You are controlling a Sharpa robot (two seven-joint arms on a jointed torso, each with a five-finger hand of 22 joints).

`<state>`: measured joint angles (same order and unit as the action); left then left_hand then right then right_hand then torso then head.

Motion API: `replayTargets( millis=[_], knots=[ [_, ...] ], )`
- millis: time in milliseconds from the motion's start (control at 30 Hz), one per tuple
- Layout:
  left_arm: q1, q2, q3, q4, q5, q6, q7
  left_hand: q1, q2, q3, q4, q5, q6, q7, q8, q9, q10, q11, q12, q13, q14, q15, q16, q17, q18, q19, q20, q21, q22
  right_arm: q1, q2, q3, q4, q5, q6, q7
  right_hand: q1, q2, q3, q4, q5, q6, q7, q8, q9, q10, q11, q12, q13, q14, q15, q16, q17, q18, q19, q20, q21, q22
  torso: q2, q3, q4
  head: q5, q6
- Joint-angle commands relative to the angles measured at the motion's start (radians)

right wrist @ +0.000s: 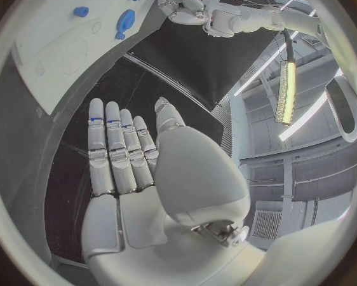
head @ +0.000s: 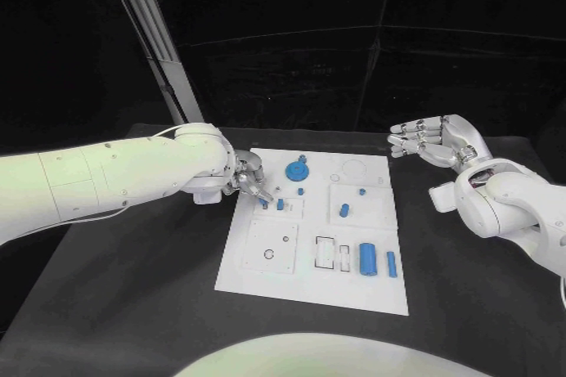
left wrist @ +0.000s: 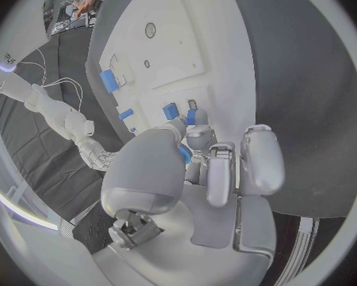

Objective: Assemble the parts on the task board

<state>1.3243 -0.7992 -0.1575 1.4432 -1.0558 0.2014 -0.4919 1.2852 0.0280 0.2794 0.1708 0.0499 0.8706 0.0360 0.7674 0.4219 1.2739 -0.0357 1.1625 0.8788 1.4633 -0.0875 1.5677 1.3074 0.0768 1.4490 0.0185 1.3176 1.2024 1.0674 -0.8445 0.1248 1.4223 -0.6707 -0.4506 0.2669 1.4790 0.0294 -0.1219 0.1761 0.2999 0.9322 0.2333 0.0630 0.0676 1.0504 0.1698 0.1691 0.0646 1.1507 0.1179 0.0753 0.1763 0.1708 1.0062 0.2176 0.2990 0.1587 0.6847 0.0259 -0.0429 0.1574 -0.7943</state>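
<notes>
Head view: left hand (head: 244, 178) pinching a blue part (head: 262, 202) at the board's (head: 309, 275) left edge — seating under way. Left wrist: part (left wrist: 184, 154) between fingertips; next, pressing straight down. Right wrist: right hand (right wrist: 131, 165) flat, released.

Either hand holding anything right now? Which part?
Left hand pinches a small blue part between its fingers over the task board; which end, can't tell. Right hand holds nothing.

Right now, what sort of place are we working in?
Likely a robotics lab test cell: a black table ringed by dark curtains, a white task board carrying small blue parts, and strip lights overhead.
</notes>
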Motion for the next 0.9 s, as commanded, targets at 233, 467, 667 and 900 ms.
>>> replayTargets(
  millis=[233,467,667,900],
  knots=[
    [0.0,-0.003,-0.003,0.014,-0.013,0.048,-0.008,0.01,0.001,0.078,-0.072,-0.001,0.005,-0.004,0.007,0.002,0.007,-0.002,0.003,0.0,0.107,-0.005,0.003,0.263,-0.002,0.009,-0.002,0.003,0.002,0.002,0.004,0.001,0.0,0.002,0.005,0.011,-0.003,0.01,0.0,-0.003,-0.005,-0.01,0.001,-0.001,0.0,-0.009,0.0,0.007,-0.001,-0.006,0.001,-0.005,-0.001,0.009,0.005,0.002,-0.003,-0.001,0.0,0.0003,0.0019,0.0,-0.001],
    [0.0,-0.002,-0.007,0.016,-0.013,0.052,-0.009,0.01,0.0,0.079,-0.073,-0.001,0.005,-0.004,0.007,0.002,0.007,-0.002,0.003,0.0,0.107,-0.005,0.003,0.263,-0.001,0.008,-0.002,0.002,0.001,0.002,0.008,0.001,-0.002,0.002,0.006,0.012,-0.003,0.01,0.0,-0.003,-0.005,-0.01,0.001,-0.001,0.0,-0.009,0.0,0.007,-0.001,-0.006,0.001,-0.005,-0.001,0.009,0.005,0.002,-0.003,-0.001,0.0,-0.0003,0.0008,0.002,-0.002],
    [-0.001,0.001,-0.01,0.014,-0.012,0.054,-0.008,0.01,0.0,0.079,-0.073,-0.001,0.005,-0.004,0.007,0.002,0.007,-0.002,0.003,0.0,0.107,-0.005,0.003,0.263,-0.001,0.008,-0.002,0.002,0.001,0.002,0.009,0.001,-0.004,0.002,0.009,0.011,-0.006,0.012,-0.002,-0.002,-0.005,-0.011,0.001,0.0,0.0,-0.011,0.0,0.008,-0.001,-0.006,0.002,-0.005,-0.003,0.009,0.006,0.003,-0.005,-0.003,0.0,-0.0003,0.0002,0.002,-0.004],
    [-0.002,0.006,-0.013,0.005,-0.012,0.054,-0.008,0.01,0.0,0.079,-0.073,-0.001,0.005,-0.004,0.007,0.002,0.007,-0.002,0.003,0.0,0.107,-0.005,0.003,0.263,-0.001,0.008,-0.002,0.002,0.001,0.002,0.009,0.001,-0.005,0.002,0.01,0.01,-0.006,0.012,-0.002,-0.002,-0.005,-0.011,0.001,0.0,0.0,-0.011,0.0,0.008,-0.001,-0.006,0.002,-0.005,-0.003,0.009,0.006,0.003,-0.005,-0.003,0.0,0.0005,0.0008,0.001,-0.005]
  ],
)
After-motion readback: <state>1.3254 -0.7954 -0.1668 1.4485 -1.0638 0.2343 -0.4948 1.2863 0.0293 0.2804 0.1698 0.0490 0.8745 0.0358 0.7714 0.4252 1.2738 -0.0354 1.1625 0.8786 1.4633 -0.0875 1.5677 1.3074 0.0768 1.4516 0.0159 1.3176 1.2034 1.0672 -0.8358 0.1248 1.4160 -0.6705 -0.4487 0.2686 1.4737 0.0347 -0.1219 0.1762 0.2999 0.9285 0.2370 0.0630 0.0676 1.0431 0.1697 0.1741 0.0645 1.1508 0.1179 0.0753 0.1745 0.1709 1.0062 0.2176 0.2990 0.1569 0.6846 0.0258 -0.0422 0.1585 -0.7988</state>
